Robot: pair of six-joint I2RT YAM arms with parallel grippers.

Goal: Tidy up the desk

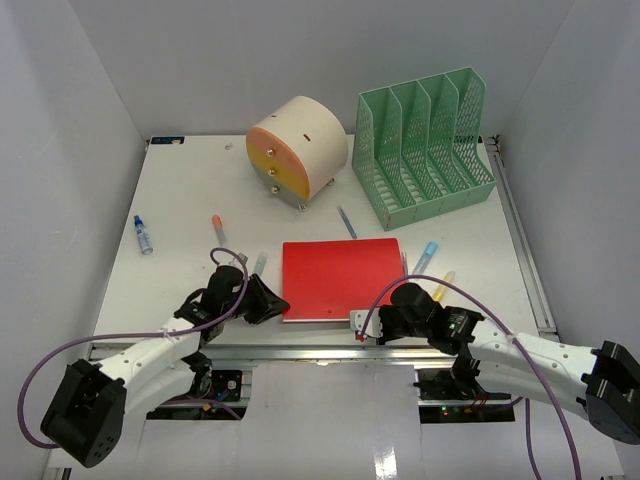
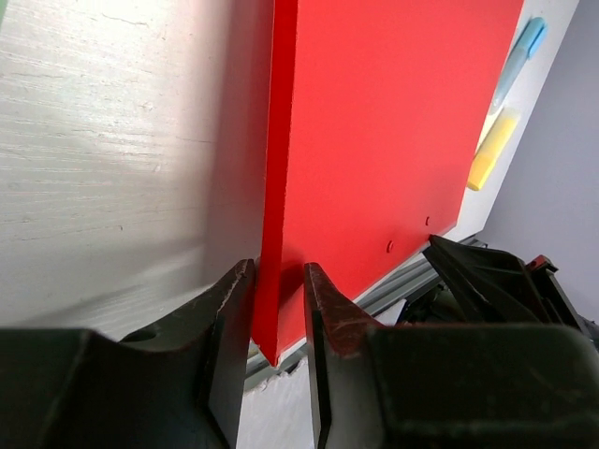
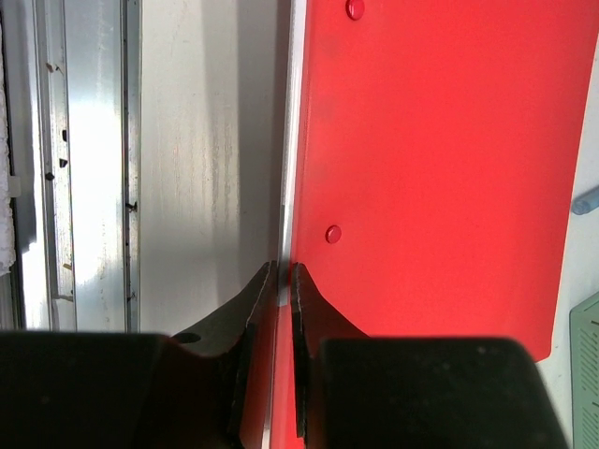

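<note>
A red folder [image 1: 340, 278] is held with its near edge raised off the white desk [image 1: 180, 200], close to its front rail [image 1: 300, 352]. My left gripper [image 1: 268, 300] is at the folder's near left corner. In the left wrist view its jaws [image 2: 278, 271] straddle the folder's [image 2: 393, 112] corner with a small gap, open. My right gripper [image 1: 385, 322] is at the folder's near right edge. In the right wrist view its jaws [image 3: 283, 269] are pinched on the folder's [image 3: 440, 168] thin edge.
A green file rack [image 1: 425, 145] stands at the back right and a round drawer unit [image 1: 297, 150] at the back middle. Pens and markers lie around: a blue-capped one [image 1: 144, 235], an orange-capped one [image 1: 220, 228], a blue one [image 1: 427, 255], a yellow one [image 1: 443, 287].
</note>
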